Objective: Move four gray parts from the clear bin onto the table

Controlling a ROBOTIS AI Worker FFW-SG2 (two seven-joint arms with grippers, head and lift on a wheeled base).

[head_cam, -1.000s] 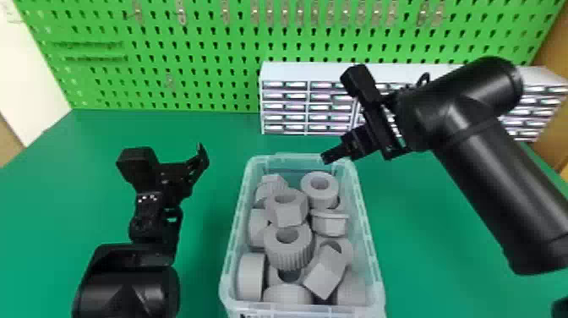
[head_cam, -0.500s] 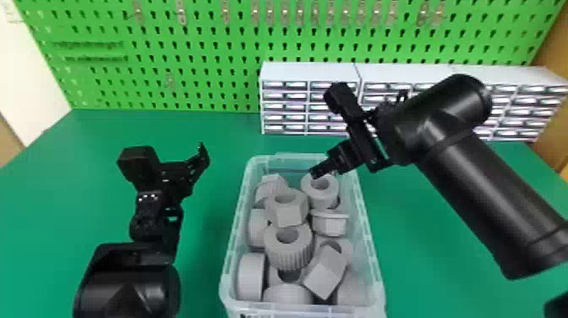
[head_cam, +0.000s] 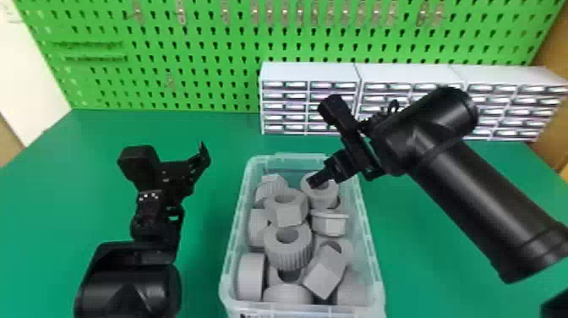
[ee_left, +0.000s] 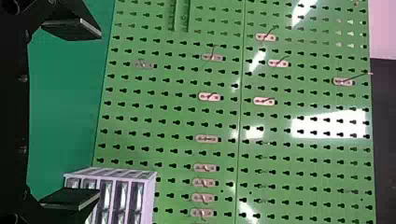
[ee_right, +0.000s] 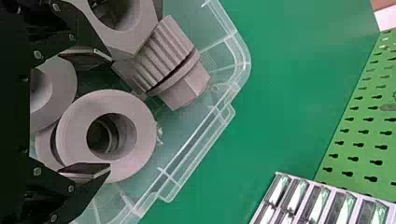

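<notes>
Gray parts (head_cam: 289,256) lie heaped inside the clear bin (head_cam: 296,158) on the green table (head_cam: 203,127). The right gripper (head_cam: 313,182) hangs over the bin's far end with its fingers spread, one of them overlapping the rim of a round part (ee_right: 74,109) with a wide hole, though whether they touch I cannot tell. Left of the bin, the left gripper (head_cam: 203,155) is parked above the table, its fingers wide apart.

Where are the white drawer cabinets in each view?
Head view: white drawer cabinets beyond the clear bin, extending right.
Left wrist view: in a corner, partly behind one left gripper finger.
Right wrist view: in a corner, across the table from the bin.
Shared landmark: green pegboard.
</notes>
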